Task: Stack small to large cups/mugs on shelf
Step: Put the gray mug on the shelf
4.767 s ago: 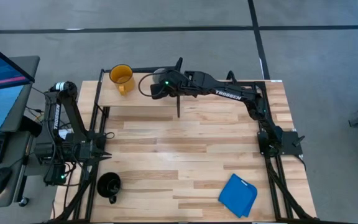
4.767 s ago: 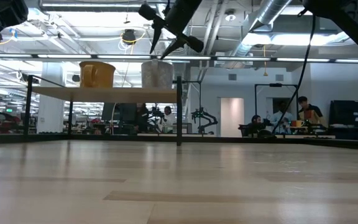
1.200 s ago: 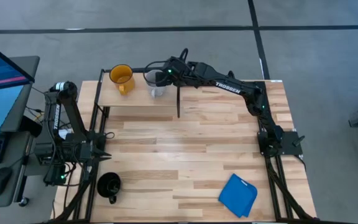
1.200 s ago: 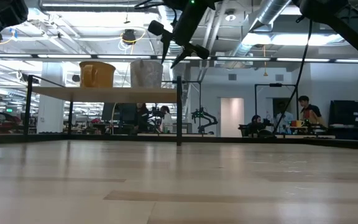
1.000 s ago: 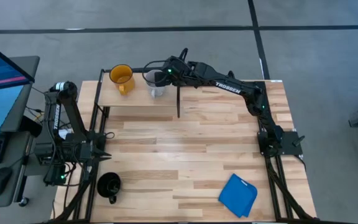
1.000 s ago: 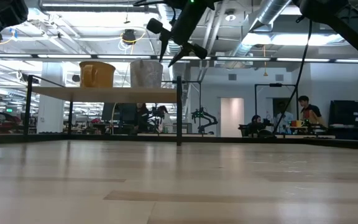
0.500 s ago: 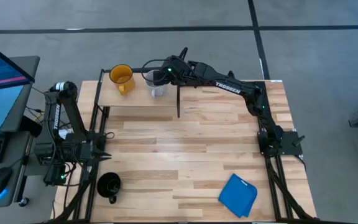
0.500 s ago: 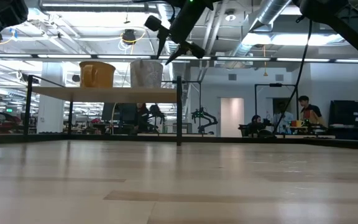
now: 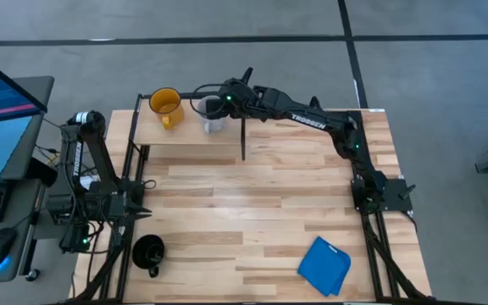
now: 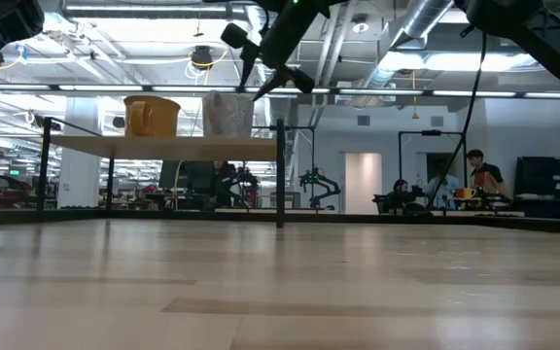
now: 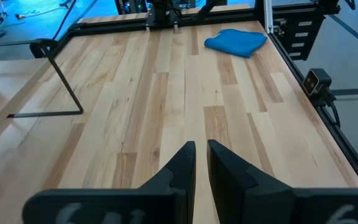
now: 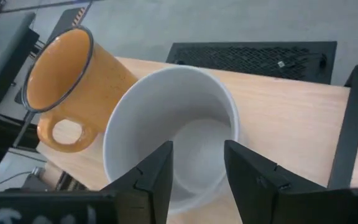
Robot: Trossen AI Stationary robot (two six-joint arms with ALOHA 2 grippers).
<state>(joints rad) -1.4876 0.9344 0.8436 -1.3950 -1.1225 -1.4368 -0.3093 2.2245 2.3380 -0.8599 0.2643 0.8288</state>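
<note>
Grey-white mug (image 9: 213, 115): on shelf (image 9: 185, 135), just beside yellow-orange mug (image 9: 166, 105). Right gripper (image 12: 196, 167) above its rim, fingers parted, gripping nothing. Left gripper (image 11: 201, 163) idle, fingers nearly together. Step judged: placement done, release. Next: retreat, fetch black mug (image 9: 149, 252) from table's near-left.

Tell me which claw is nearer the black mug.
Left. The left claw belongs to the arm parked at the table's left edge, close to the black mug. The right claw is far off, over the white mug on the shelf.

White mug's (image 12: 173, 124) handle visible; yellow mug's (image 12: 67, 81) base out of sight.
</note>
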